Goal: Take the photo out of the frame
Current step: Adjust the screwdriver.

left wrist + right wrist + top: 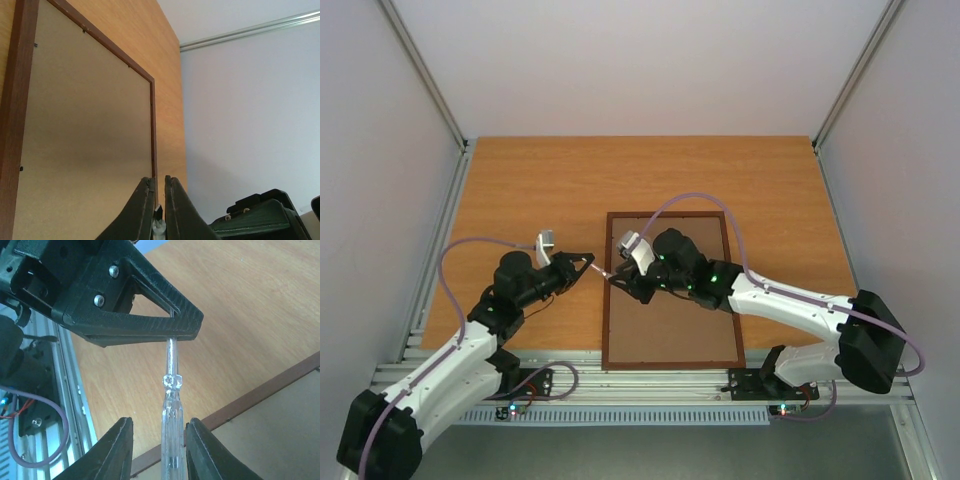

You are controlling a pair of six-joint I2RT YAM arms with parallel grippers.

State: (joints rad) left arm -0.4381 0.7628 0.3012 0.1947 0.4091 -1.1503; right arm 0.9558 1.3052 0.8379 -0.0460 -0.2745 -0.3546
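The frame lies back-up; off its left edge, left gripper pinches a screwdriver, right gripper spread around it.

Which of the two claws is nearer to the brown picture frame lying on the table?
The right. The right claw hangs over the left edge of the frame; the left claw sits just beyond that edge, over the table.

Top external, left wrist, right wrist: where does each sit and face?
Top external: overhead behind the left arm and right arm, both shown, looking down at the dark reddish-brown wooden frame, back up.
Left wrist: low, looking along the frame's back to the wall; own jaws shut.
Right wrist: faces the left jaws pinching a clear-handled screwdriver; own jaws flank it, apart.
Shared: the frame, in all three.
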